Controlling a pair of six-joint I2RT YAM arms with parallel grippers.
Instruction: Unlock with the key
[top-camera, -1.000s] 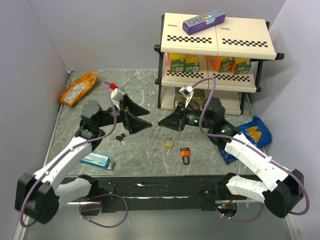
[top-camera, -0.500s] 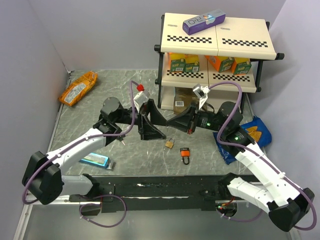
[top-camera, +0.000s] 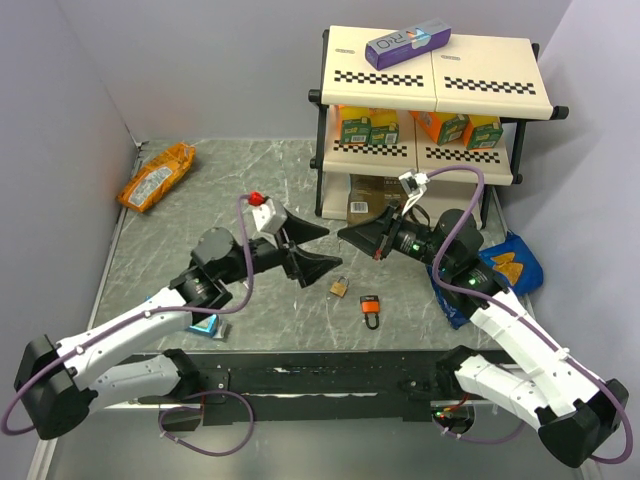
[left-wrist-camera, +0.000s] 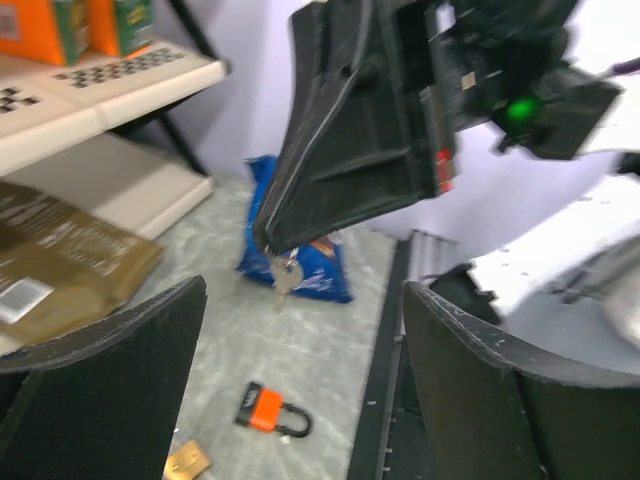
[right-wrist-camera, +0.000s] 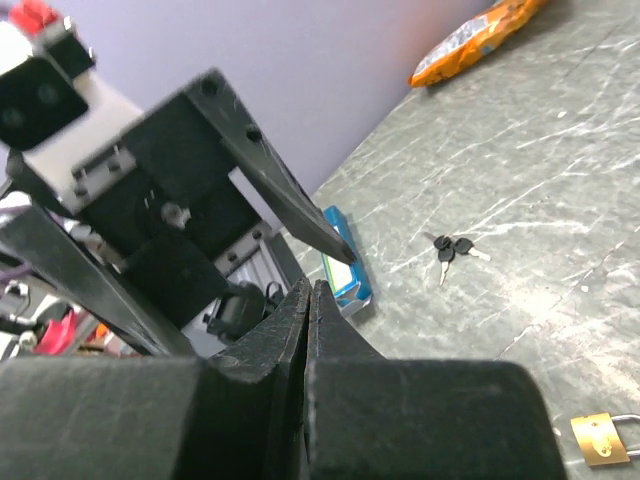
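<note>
The key bunch (right-wrist-camera: 450, 247), black heads with silvery blades, lies on the grey table; in the top view my left arm hides it. My right gripper (top-camera: 343, 235) is shut, raised above the table, and a small single silvery key (left-wrist-camera: 283, 278) hangs from its tip (left-wrist-camera: 268, 240). My left gripper (top-camera: 333, 246) is open and empty, its fingers on either side of that tip without touching it. The brass padlock (top-camera: 340, 288) and the orange-red padlock (top-camera: 371, 308) lie on the table below both grippers.
A cream shelf rack (top-camera: 430, 75) with boxes stands at the back right. A blue chip bag (top-camera: 510, 265) lies right of my right arm. A blue box (top-camera: 205, 322) lies near the left arm, and an orange snack bag (top-camera: 155, 178) lies at the far left.
Both grippers have stayed above the table and come tip to tip. The left gripper has moved to the right. The right gripper has shifted slightly right.
</note>
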